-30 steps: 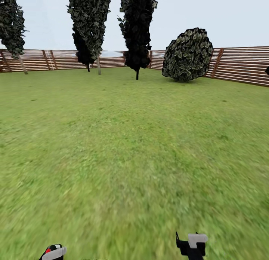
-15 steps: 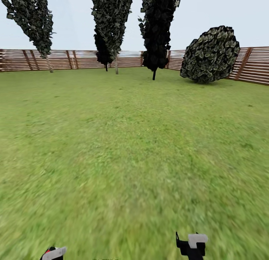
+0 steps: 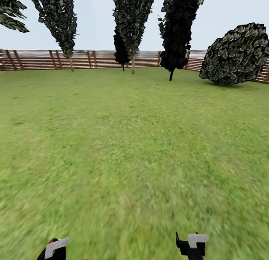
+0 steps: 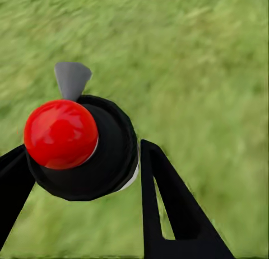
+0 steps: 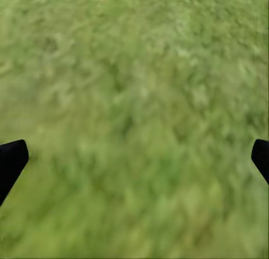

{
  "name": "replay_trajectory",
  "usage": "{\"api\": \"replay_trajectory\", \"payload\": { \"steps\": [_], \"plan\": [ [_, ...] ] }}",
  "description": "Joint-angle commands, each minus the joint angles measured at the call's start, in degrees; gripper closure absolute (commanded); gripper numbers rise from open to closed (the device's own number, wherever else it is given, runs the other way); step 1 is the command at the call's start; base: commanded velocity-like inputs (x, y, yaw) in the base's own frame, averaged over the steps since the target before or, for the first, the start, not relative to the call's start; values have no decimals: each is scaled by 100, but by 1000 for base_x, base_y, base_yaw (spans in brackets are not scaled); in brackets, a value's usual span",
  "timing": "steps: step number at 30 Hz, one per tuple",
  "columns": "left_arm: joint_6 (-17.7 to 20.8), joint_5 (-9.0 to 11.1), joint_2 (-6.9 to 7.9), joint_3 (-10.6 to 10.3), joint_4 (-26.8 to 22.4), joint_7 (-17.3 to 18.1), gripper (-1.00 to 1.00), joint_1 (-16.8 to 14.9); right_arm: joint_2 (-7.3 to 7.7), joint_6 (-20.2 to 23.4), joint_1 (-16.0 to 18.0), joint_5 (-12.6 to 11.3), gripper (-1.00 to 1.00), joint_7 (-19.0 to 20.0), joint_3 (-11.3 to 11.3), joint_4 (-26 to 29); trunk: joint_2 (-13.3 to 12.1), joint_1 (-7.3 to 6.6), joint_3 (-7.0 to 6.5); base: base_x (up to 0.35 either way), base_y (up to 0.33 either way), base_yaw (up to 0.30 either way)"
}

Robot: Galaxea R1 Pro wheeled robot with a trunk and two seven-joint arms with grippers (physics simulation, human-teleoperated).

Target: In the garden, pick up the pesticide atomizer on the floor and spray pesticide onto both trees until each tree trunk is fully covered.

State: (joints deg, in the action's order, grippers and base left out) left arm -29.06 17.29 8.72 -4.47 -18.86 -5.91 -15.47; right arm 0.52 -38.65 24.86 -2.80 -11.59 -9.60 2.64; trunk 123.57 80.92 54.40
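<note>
Lawn point(image 3: 134, 147); left tool point(image 4: 84, 158) grips atomizer point(image 4: 78, 144).

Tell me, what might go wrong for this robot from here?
1. The left gripper holds the atomizer by its round black body, above the grass. It might slip out while the robot is driving.
2. The dark trees by the fence have thin stems, not thick bare trunks. The robot could waste spray on the wrong ones.
</note>
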Motion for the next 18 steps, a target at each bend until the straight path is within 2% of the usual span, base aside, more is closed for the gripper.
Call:
{"api": "replay_trajectory", "payload": {
  "steps": [1,18],
  "plan": [
    [-38,15,9,-52,5,-40,100,3,1,-11,1,-28,-100,-28,-50,-1,2,-1,5,0,0,279],
    [-27,11,-46,42,24,-51,100,0,15,-18,1,-35,-100,-45,-50,-1,2,-1,5,0,0,279]
  ]
}}
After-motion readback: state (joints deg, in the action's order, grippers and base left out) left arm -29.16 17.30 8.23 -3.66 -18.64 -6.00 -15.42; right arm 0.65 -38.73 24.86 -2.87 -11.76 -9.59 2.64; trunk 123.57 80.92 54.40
